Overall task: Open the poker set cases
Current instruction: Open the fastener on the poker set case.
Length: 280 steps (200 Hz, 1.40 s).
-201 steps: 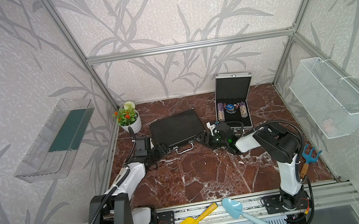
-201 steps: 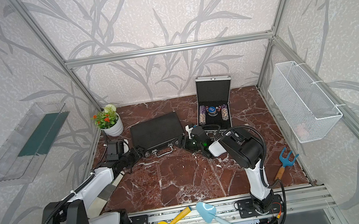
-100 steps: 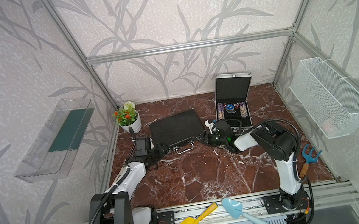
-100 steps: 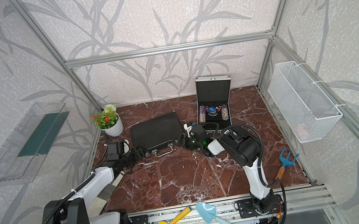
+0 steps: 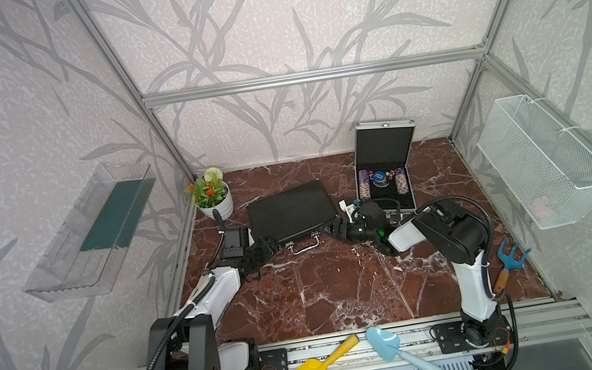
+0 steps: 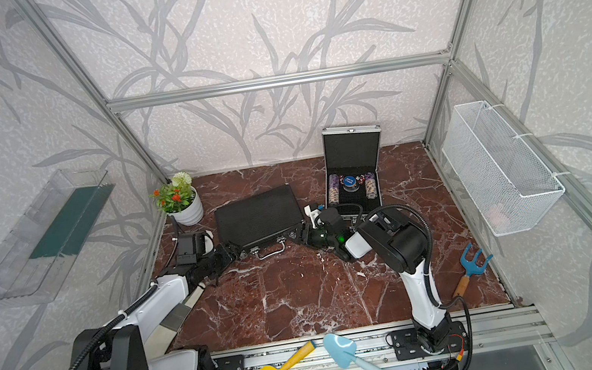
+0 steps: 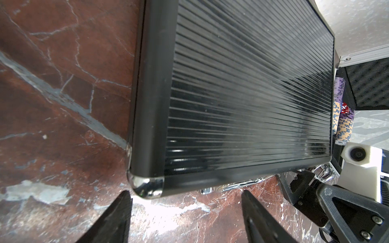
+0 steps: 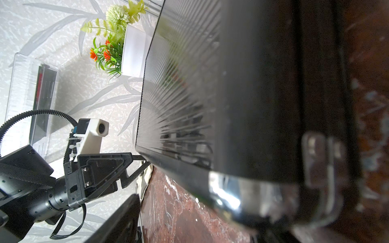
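Right gripper (image 5: 334, 228) stayed at near-right corner of shut wide black ribbed metal case (image 5: 290, 210), jaws wide; left gripper (image 5: 269, 244) wide at near-left corner; small silver case (image 5: 384, 149) stood open.

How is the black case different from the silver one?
The black case is shut and lies flat; the silver case is open, with its lid standing up. The black case looks wider than the silver case. The silver case shows chips inside; the black case hides its contents. Both rest on the marble table.
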Motion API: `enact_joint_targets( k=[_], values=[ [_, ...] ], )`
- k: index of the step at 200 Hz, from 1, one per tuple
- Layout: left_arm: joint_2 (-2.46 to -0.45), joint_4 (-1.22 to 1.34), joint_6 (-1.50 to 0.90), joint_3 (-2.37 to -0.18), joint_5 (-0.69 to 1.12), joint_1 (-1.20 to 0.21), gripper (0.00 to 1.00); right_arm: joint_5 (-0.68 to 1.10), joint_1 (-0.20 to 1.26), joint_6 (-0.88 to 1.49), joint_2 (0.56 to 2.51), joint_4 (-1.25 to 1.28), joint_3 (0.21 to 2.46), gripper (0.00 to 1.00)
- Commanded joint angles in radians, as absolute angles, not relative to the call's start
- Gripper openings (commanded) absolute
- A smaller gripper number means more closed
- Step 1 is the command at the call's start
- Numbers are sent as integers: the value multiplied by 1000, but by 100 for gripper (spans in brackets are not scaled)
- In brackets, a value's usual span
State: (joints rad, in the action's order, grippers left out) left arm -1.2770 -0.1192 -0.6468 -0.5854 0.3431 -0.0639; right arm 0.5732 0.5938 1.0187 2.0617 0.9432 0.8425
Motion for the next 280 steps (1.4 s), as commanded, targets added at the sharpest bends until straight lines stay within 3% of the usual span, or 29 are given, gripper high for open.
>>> enact_joint_targets(
  k=[1,110,280],
  values=[
    [-1275,-112,-641,-608,351,-63,72,632,596,996,2044,1035,835,77],
    [-1260,-117,-644,-603,344,-64,72,629,597,1128,1990,1180,751,71],
    [-1199,-146,-647,-589,298,-65,72,589,599,1111,1899,1054,842,69]
  ],
)
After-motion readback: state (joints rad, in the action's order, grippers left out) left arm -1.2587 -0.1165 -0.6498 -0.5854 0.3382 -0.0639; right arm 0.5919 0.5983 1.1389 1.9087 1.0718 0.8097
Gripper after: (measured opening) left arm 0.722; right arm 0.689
